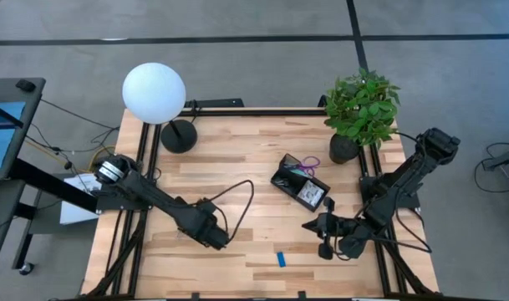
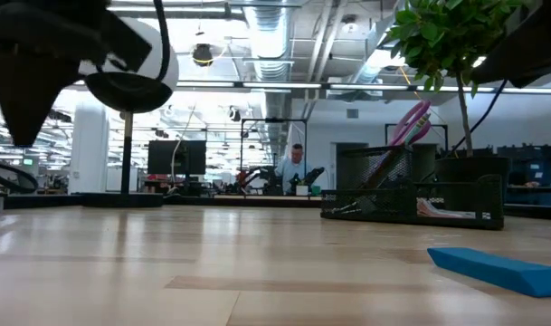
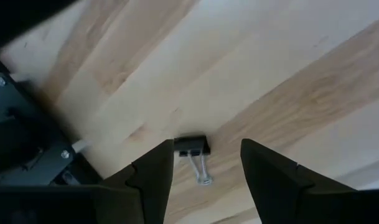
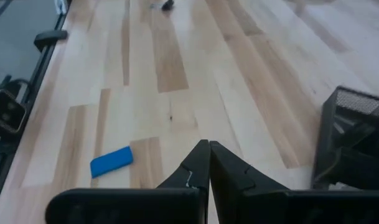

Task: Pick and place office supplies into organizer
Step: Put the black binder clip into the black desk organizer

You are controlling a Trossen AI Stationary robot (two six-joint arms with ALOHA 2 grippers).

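A: From the high view, what is seen?

B: The left gripper (image 1: 223, 243) is seen low over the near-left part of the table (image 1: 237, 159), while the right gripper (image 1: 308, 226) is parked just in front of the organizer (image 1: 299, 182), where purple-handled scissors (image 1: 308, 163) are already stowed. A blue block (image 1: 281, 259) is left on the wood, between the two grippers and nearer the right one.

A: And from the low view?

B: The blue block (image 2: 498, 270) is shown lying flat, its long side across the picture, with the organizer (image 2: 411, 192) well behind it. A person is made out far off in the room.

A: What is given by the left wrist view?

B: The fingers (image 3: 153, 180) are about half open, with nothing held. A small black binder clip (image 3: 193, 149) is framed between them, just ahead of the tips, its wire handles pointed back toward the gripper. The next move is judged to depend on that: the clip is off-centre in the gap, close to the left finger, so a slight shift should be needed.

A: And the right wrist view?

B: The fingers (image 4: 198, 165) are pressed fully together, empty. The blue block (image 4: 111, 161) is seen off to one side, the organizer (image 4: 351, 143) to the other.
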